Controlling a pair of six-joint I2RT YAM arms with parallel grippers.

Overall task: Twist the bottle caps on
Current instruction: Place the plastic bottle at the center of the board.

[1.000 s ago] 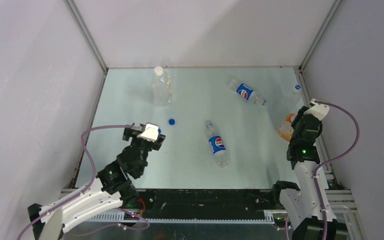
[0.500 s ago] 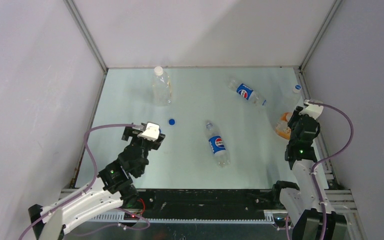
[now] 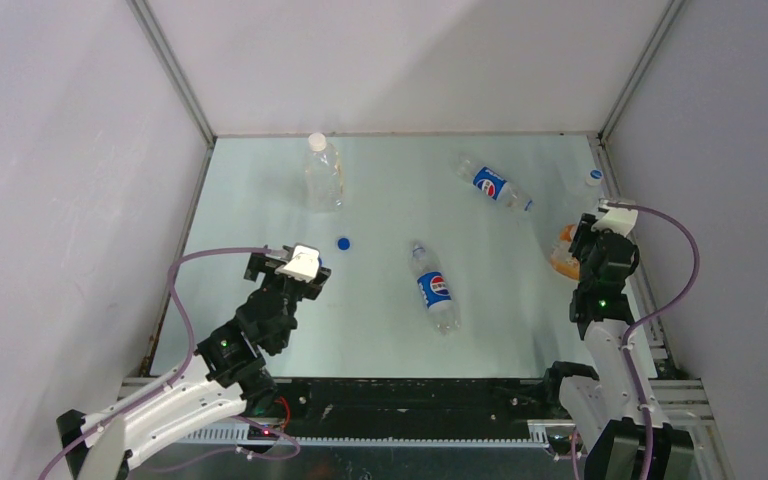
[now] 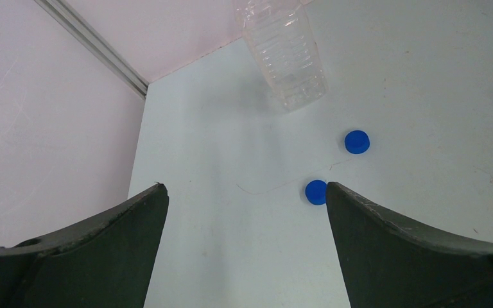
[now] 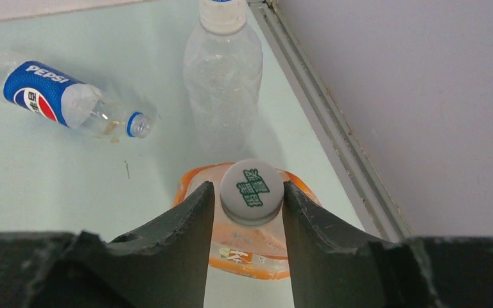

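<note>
An orange-labelled bottle (image 5: 257,253) stands by the right wall with a white cap (image 5: 251,191) printed in green on its neck. My right gripper (image 5: 249,186) straddles that cap from above, and a thin gap shows at the left finger (image 5: 192,218). In the top view the right gripper (image 3: 582,240) hangs over the orange-labelled bottle (image 3: 563,255). My left gripper (image 4: 245,186) is wide open and holds nothing. One blue cap (image 4: 316,192) lies by its right fingertip and a second blue cap (image 4: 357,142) lies further ahead. In the top view the left gripper (image 3: 290,262) sits near the left side.
A clear bottle (image 3: 323,172) with a white cap stands at the back left. Two Pepsi bottles lie on their sides, one mid-table (image 3: 435,288) and one at the back right (image 3: 495,184). Another capped clear bottle (image 5: 223,77) stands just behind the orange one, along the right rail (image 5: 321,122).
My right gripper's jaws have eased apart round the white cap, and the arm and orange bottle have shifted slightly left. The left arm has barely moved.
</note>
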